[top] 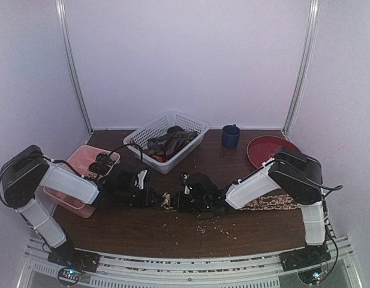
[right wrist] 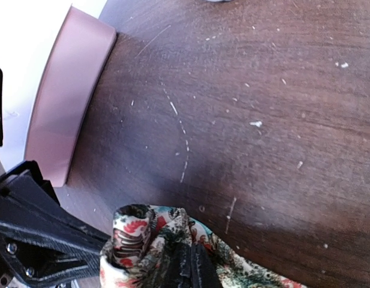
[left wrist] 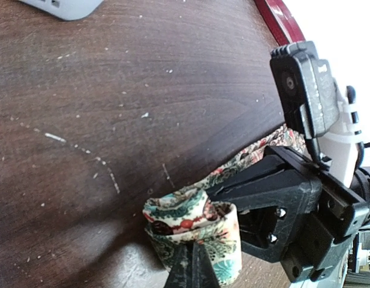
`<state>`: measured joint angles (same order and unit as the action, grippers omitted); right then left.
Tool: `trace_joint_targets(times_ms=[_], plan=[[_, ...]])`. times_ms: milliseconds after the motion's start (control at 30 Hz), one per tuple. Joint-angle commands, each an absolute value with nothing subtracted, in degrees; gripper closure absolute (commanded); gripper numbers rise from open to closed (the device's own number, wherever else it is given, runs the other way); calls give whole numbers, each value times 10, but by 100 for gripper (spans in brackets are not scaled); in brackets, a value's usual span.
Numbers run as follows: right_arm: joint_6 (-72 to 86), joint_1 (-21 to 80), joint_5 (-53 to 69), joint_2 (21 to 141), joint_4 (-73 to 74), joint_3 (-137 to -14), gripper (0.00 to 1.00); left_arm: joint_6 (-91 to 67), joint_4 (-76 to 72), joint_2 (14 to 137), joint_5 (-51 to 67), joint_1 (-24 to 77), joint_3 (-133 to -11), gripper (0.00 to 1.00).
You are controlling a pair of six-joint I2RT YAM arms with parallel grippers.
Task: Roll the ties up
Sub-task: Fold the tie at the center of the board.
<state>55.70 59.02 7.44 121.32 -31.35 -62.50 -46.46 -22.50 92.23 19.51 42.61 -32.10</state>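
A floral-patterned tie (top: 274, 203) lies across the table's right side, and its left end is curled into a small roll (top: 167, 201) between the two arms. In the left wrist view, my left gripper (left wrist: 193, 269) is shut on the near wall of the roll (left wrist: 190, 225). From the other side, my right gripper (right wrist: 195, 267) is shut on the fabric beside the roll (right wrist: 134, 240). The two grippers (top: 153, 195) (top: 180, 200) nearly meet there. More ties (top: 168, 143) lie piled in the white basket (top: 193, 123).
A pink tray (top: 77, 157) sits at the left under my left arm. A blue mug (top: 231, 136) and a red plate (top: 265, 150) stand at the back right. Pale crumbs (top: 216, 227) are scattered on the dark wood in front.
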Motion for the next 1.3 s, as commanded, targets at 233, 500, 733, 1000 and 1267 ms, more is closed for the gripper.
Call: trace_joint_targets(times_ms=[233,500,733,1000,1267], plan=[[545,554,49,1126,-300,-548,86,-461,-230,940,186,441,-354,100],[579,556,78,1098,-348,-520,68,-463,-228,962,183,450,-372,100],[591,565,94,1122,-354,-537,58,-462,-229,982,181,457,-391,100],[581,565,89,1153,-312,-564,69,-461,-236,989,180,463,-399,100],[568,565,86,1162,-312,-557,81,-294,-76,936,121,463,-476,81]])
